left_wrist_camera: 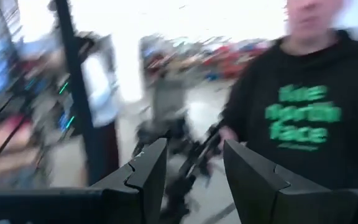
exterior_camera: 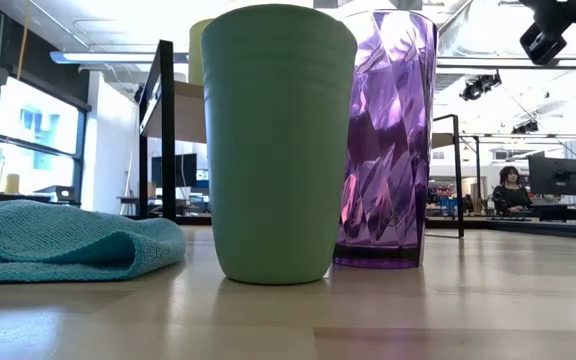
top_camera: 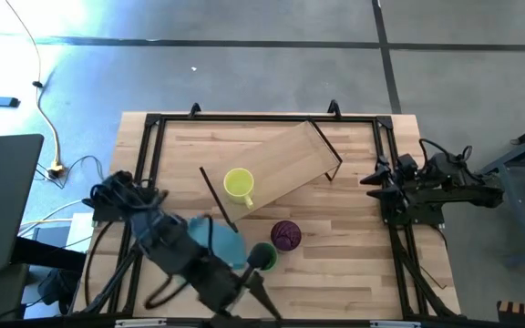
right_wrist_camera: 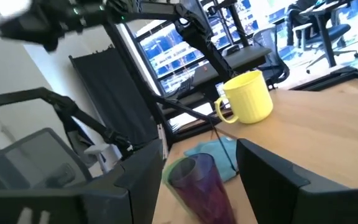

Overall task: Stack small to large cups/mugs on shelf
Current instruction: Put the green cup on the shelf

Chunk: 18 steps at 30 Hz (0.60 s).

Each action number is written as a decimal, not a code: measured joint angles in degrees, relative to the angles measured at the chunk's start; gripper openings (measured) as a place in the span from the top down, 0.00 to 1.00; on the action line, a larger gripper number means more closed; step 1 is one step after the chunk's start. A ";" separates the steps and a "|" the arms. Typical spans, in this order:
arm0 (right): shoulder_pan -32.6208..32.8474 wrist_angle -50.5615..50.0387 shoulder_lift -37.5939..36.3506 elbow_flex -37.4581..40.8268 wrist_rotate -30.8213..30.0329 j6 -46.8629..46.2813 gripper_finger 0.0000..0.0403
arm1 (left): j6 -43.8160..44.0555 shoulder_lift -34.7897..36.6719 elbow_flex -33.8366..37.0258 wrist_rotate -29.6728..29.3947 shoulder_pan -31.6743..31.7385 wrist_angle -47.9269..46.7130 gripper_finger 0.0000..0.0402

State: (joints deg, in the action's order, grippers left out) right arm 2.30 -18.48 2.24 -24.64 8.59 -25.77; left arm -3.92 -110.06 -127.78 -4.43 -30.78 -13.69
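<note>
The yellow mug (top_camera: 239,185) stands upright on the slanted light-wood shelf (top_camera: 290,157), near its left end. It also shows in the right wrist view (right_wrist_camera: 247,96). On the tabletop nearer the front, the purple tumbler (top_camera: 286,235) and the green cup (top_camera: 262,255) stand upright side by side; the low view shows the green cup (exterior_camera: 278,150) and the tumbler (exterior_camera: 388,140) close up. My left gripper (top_camera: 258,293) is open at the table's near edge, just in front of the green cup, and points out into the room (left_wrist_camera: 194,168). My right gripper (top_camera: 368,179) is open near the shelf's right end and holds nothing (right_wrist_camera: 201,154).
A teal cloth (top_camera: 215,239) lies bunched left of the green cup, partly under my left arm. A black frame (top_camera: 158,146) runs along the table's edges. A person in a dark hooded top (left_wrist_camera: 303,112) stands beyond the near edge. Bare wood lies right of the tumbler (top_camera: 354,246).
</note>
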 joint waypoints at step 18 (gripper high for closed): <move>0.01 8.80 0.38 0.02 -0.21 -2.49 0.51 | -17.95 19.42 26.48 -29.12 -15.52 16.26 0.63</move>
State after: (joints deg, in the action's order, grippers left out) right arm 2.31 -9.68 2.62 -24.62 8.38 -28.26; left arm -21.87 -90.64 -101.30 -33.55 -46.31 2.58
